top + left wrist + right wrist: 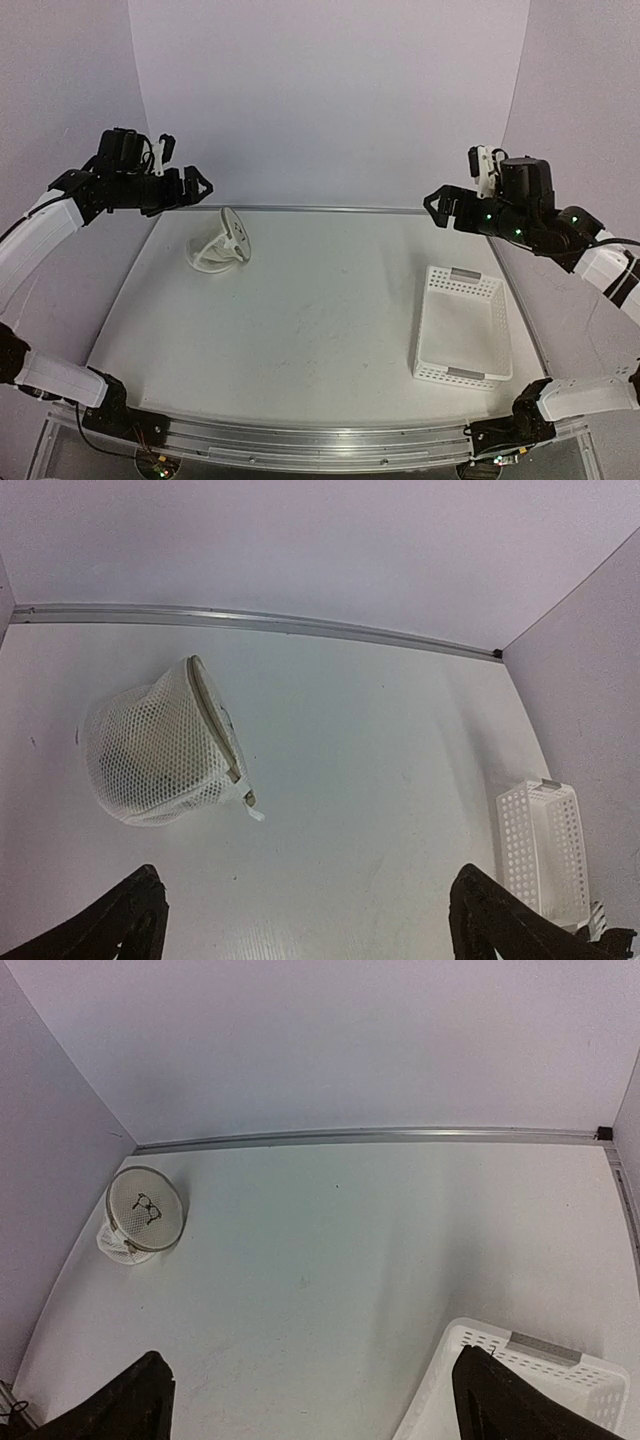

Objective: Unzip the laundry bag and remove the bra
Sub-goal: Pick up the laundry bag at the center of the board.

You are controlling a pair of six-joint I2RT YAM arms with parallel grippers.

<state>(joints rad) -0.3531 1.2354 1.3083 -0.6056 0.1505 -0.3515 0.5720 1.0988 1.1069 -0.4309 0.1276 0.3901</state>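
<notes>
— Showing the laundry bag tipped on its side at the far left of the surface, well apart from both arms.
— Grasping anything?
— Nothing. Hovering above the far corners, left gripper and right gripper, both released, spread wide. Sitting at near right: a white basket.
</notes>
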